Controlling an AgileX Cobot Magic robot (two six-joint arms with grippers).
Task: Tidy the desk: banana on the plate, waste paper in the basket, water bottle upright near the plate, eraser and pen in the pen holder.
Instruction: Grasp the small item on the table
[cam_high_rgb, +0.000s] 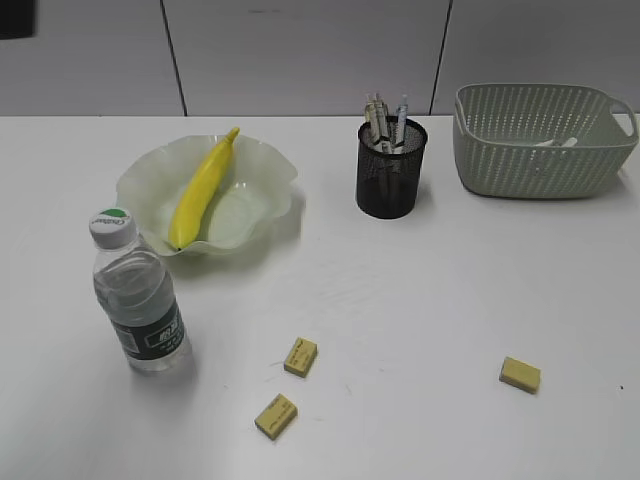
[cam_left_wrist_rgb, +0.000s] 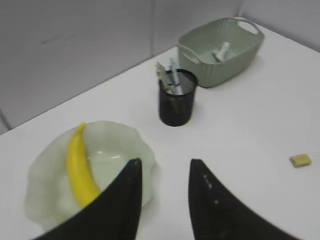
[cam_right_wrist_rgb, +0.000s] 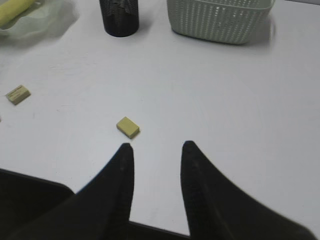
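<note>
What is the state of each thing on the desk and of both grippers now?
banana: lying in the plate
water bottle: upright, capped
pen holder: upright, pens inside
basket: upright, white scrap inside
three erasers: loose on the desk
left gripper: open, empty
right gripper: open, empty

Pale grey panelled wall, dark seams; perhaps a partition.
</note>
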